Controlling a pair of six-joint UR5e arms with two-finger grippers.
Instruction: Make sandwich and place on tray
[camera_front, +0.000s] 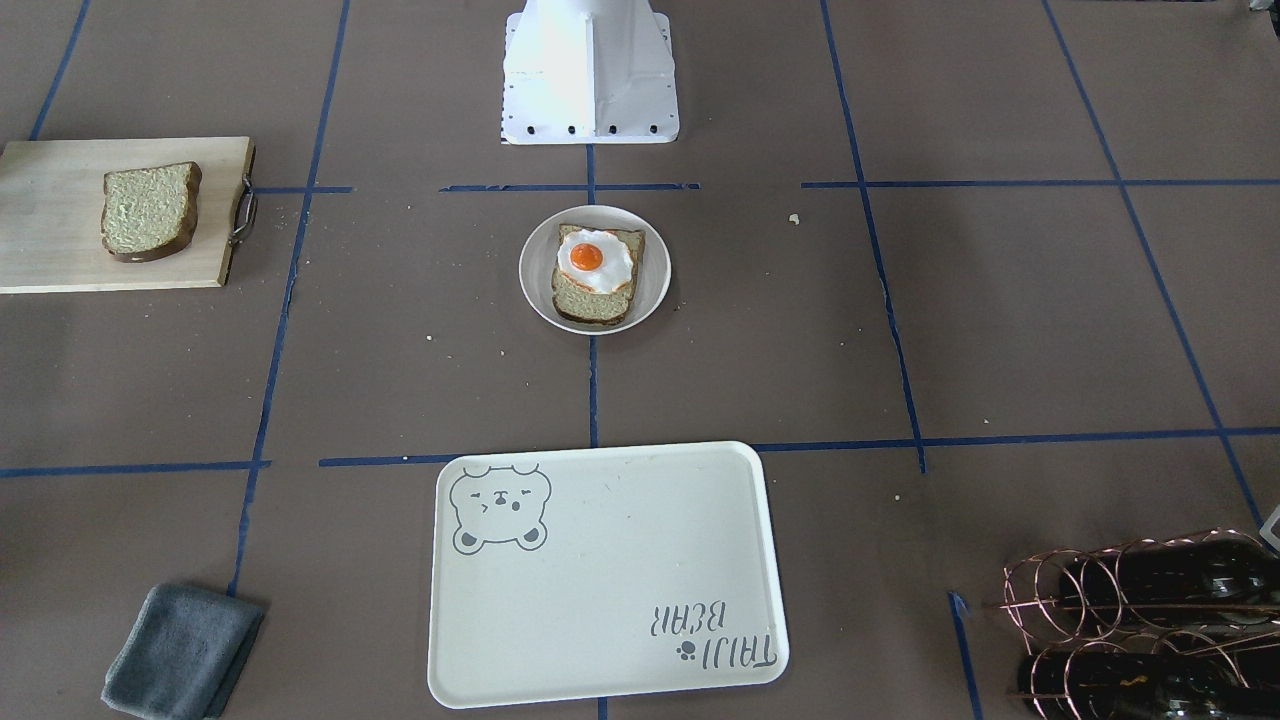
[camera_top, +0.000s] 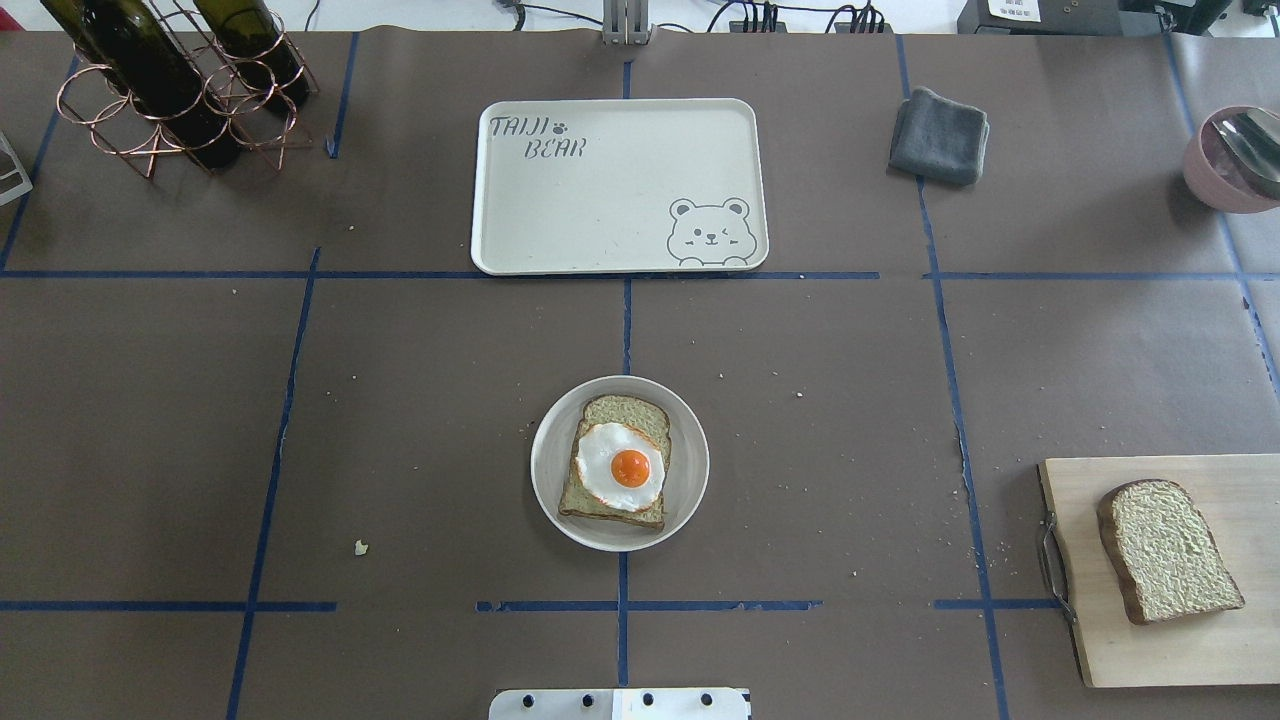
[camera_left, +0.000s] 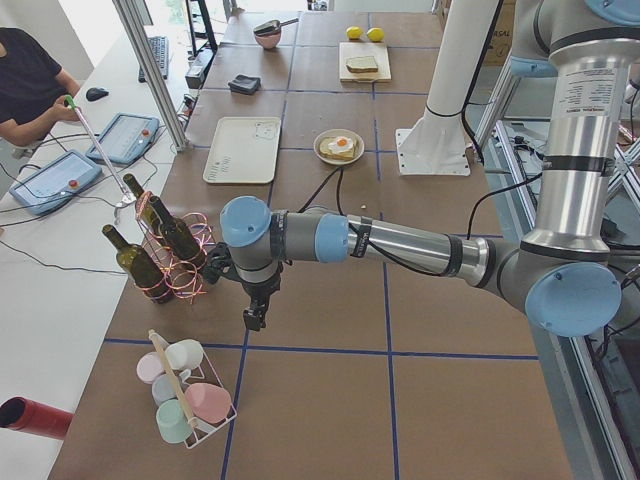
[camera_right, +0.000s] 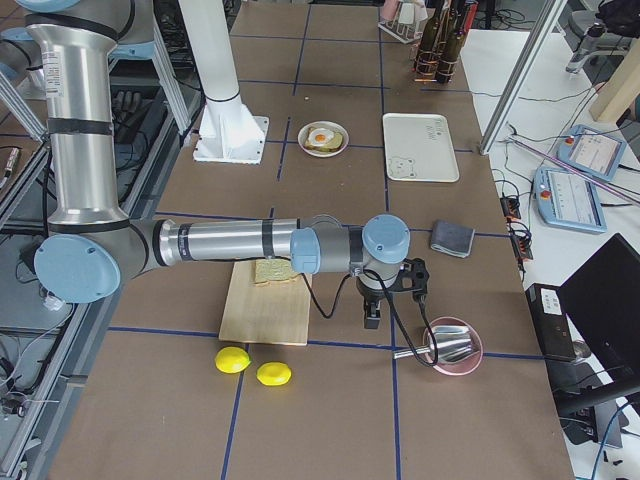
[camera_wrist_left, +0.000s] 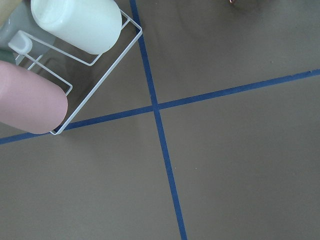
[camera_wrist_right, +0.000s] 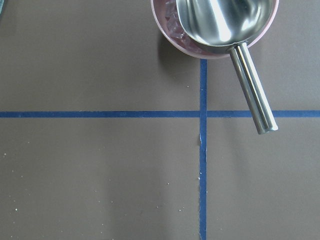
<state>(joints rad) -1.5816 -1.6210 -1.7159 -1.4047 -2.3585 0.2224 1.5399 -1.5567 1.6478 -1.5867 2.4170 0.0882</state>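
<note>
A small white plate (camera_top: 692, 470) at the table's middle holds one bread slice (camera_top: 625, 410) with the fried egg (camera_top: 620, 467) on top. The second bread slice (camera_top: 1170, 550) lies on the wooden cutting board (camera_top: 1180, 645) at the right. The white bear tray (camera_top: 600, 200) lies bare at the far side. My left gripper (camera_left: 255, 318) hangs over the table by the wine rack, far from the plate. My right gripper (camera_right: 372, 318) hangs beside the board near a pink bowl. I cannot tell whether either is open or shut.
A copper wine rack with bottles (camera_top: 170, 90) stands far left. A folded grey cloth (camera_top: 938, 136) lies right of the tray. A pink bowl with a metal scoop (camera_wrist_right: 215, 25) sits far right. A wire cup rack (camera_wrist_left: 60, 65) and two lemons (camera_right: 255, 367) lie at the table's ends.
</note>
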